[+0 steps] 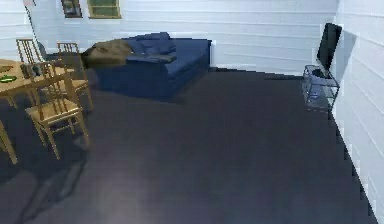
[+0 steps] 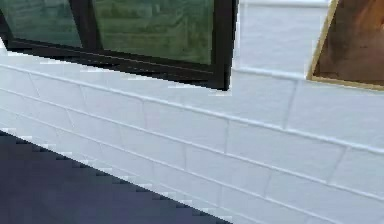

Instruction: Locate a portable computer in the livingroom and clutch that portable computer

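Several wooden chairs [image 1: 57,105] stand around a wooden table [image 1: 25,85] at the forward view's left. A blue sofa [image 1: 165,68] bearing a brown heap [image 1: 105,53] sits behind them. A television [image 1: 328,45] tops a wire stand [image 1: 320,88] at the right. Where the portable computer lies cannot be told, nor the hand's state.

Heads up, you can't pin portable computer on any shape from here, everything small is just blob. Closest by shape: dark flat panel [image 1: 328,45], upright, on top of wire stand [image 1: 319,88] against white wall [image 1: 362,70] at forward view's right. Reads more like big screen though. Dark blue lumps [image 1: 155,42] on sofa [image 1: 180,68] and small green thing [image 1: 7,77] on desk [image 1: 22,85]: too mushy to call.
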